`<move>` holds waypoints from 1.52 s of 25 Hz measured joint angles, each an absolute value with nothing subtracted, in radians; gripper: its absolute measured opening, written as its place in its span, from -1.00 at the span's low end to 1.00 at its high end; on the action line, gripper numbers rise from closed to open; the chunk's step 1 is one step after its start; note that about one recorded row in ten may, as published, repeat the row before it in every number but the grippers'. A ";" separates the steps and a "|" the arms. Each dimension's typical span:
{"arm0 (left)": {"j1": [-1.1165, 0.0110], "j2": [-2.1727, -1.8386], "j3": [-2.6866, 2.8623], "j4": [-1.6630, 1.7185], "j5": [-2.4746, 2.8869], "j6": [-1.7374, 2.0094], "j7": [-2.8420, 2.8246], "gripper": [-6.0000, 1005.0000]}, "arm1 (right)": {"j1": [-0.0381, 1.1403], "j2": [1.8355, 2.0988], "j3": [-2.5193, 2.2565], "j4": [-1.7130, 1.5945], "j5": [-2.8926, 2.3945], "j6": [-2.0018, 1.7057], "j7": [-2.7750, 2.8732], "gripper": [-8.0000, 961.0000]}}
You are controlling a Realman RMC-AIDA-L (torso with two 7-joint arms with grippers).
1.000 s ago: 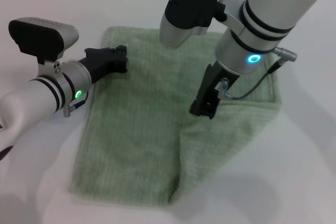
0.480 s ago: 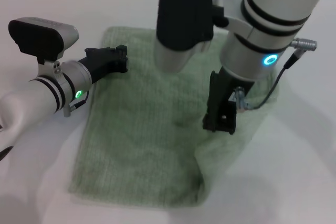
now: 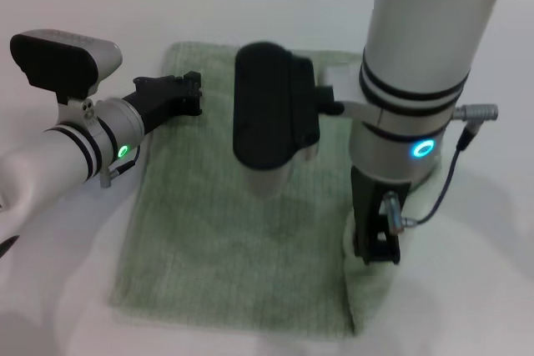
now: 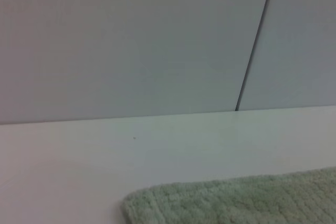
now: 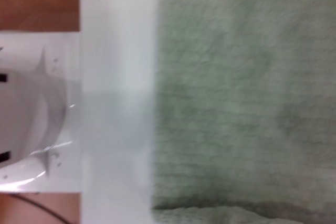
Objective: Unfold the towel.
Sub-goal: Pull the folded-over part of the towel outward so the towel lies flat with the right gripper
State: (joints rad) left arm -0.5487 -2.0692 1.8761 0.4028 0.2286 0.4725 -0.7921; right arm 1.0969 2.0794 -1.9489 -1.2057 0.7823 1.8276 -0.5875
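Observation:
The pale sage-green towel (image 3: 209, 231) lies spread on the white table (image 3: 484, 289) in the head view. My right gripper (image 3: 377, 249) is low at the towel's near right corner, shut on a raised fold of cloth there. The towel's near right edge bunches up under it. My left gripper (image 3: 185, 94) rests at the towel's far left edge. The left wrist view shows the towel's far corner (image 4: 236, 203) against the table. The right wrist view shows the towel's ribbed surface (image 5: 236, 93) beside the table edge.
My right arm's black wrist housing (image 3: 271, 114) hangs over the middle of the towel and hides part of it. A pale wall (image 4: 131, 40) stands behind the table. Bare table lies to the right and in front of the towel.
My right gripper has moved toward the near right with the towel's folded layer, drawing it out across the table. The fold over the towel's right half has only partly opened. The left arm has not moved.

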 joint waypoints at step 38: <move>-0.548 -2.066 1.868 0.410 0.228 0.483 -0.790 -0.99 | 1.203 2.084 -2.091 -1.110 0.671 1.857 -0.524 -0.33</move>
State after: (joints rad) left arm -0.5476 -2.0660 1.8683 0.4095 0.2285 0.4833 -0.7899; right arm 1.2032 2.0844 -2.0909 -1.1104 0.6706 1.8569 -0.5242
